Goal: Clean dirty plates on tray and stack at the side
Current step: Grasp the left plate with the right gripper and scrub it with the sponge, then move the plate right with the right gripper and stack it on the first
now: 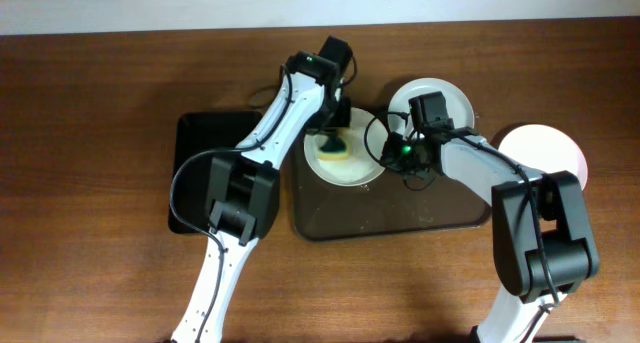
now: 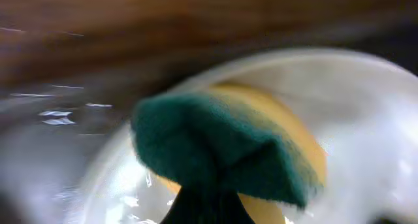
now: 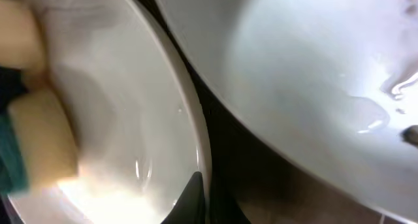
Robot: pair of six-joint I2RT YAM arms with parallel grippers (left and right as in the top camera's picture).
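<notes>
A white plate (image 1: 352, 166) lies on the left part of the dark brown tray (image 1: 400, 215). My left gripper (image 1: 333, 135) is shut on a yellow and green sponge (image 1: 335, 147) and presses it on that plate; the sponge (image 2: 222, 152) is in the middle of the left wrist view. My right gripper (image 1: 392, 153) is shut on the right rim of this plate (image 3: 130, 119). A second plate (image 1: 455, 101) sits at the tray's back right corner and also shows in the right wrist view (image 3: 307, 74). A third plate (image 1: 560, 148) lies on the table to the right of the tray.
A smaller black tray (image 1: 200, 148) lies to the left of the brown tray, partly under my left arm. The wooden table (image 1: 100, 103) surrounds both trays.
</notes>
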